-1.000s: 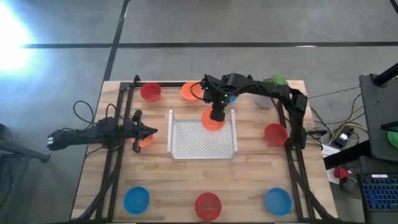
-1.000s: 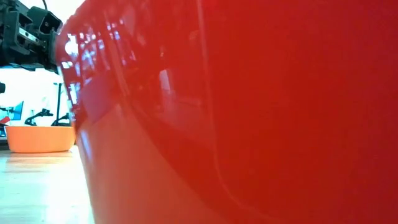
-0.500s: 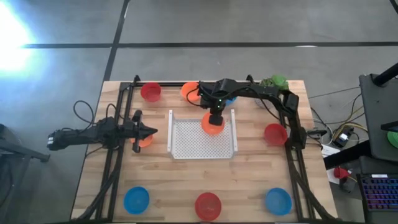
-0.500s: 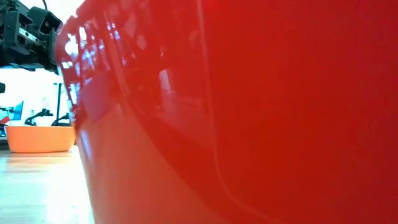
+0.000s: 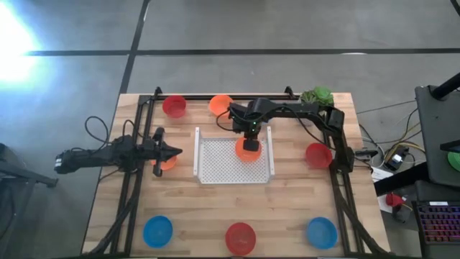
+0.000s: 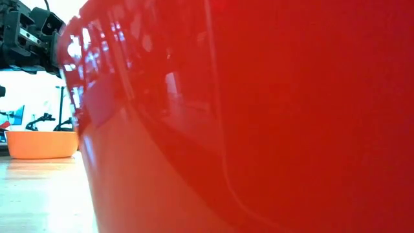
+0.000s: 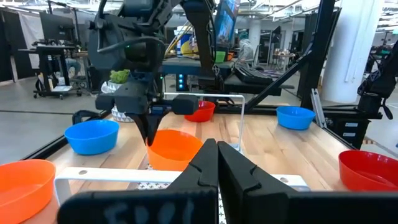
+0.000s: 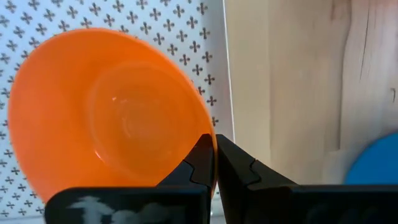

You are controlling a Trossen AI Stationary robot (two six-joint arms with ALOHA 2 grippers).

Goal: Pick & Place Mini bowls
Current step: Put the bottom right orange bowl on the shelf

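Note:
An orange mini bowl (image 5: 249,149) hangs from my right gripper (image 5: 251,137) over the far right part of the white perforated tray (image 5: 215,169). The right wrist view shows this orange bowl (image 8: 112,118) above the tray's holes (image 8: 37,25). The left wrist view shows the orange bowl (image 7: 174,148) from across the table. My left gripper (image 5: 172,151) is shut and waits left of the tray, above a second orange bowl (image 5: 167,163) that sits on the wood. It touches nothing. My right gripper is shut on the orange bowl's rim (image 8: 202,134), on the side toward the table's far edge, pinched between the two fingers. The fingers (image 7: 148,127) come from above, pointing down. The bowl hangs slightly tilted below them. I cannot tell whether its bottom touches the tray.
Other bowls stand on the wood: red (image 5: 174,106) and orange (image 5: 220,105) at the far edge, red (image 5: 317,154) on the right, blue (image 5: 157,230), red (image 5: 241,237) and blue (image 5: 321,232) at the near edge. A green plant (image 5: 316,95) stands far right. The near red bowl (image 6: 259,116) fills the low view.
My right gripper has carried the orange bowl from the tray's far rim toward the table's near edge, so it now hangs inside the tray's outline. It has stayed shut on the rim throughout.

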